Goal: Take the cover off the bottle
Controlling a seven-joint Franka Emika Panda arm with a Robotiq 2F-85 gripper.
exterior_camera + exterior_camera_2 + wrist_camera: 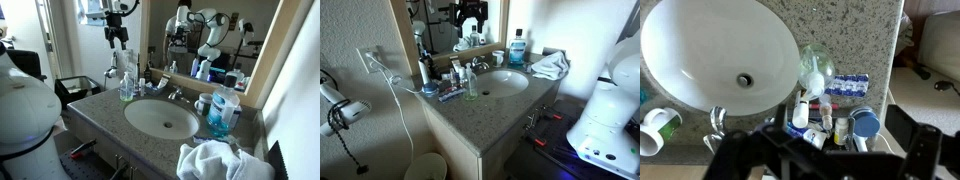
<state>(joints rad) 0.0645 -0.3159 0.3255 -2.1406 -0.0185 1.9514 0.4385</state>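
Hovering spread above the counter [100, 108] end, the tool [118, 42] sits well apart from the bottle [222, 112].

No words or numbers can be read. The label [518, 54] on the bottle [518, 42] is too small.

In the wrist view my end effector [828, 160] is a dark blur along the lower edge, which cuts off its fingers [923, 150]; they seem spread apart. The left edge clips a cup [654, 132]. In both exterior views the bottle [222, 112] is too small for me to read its label, and the cover [222, 90] barely separates from the neck.
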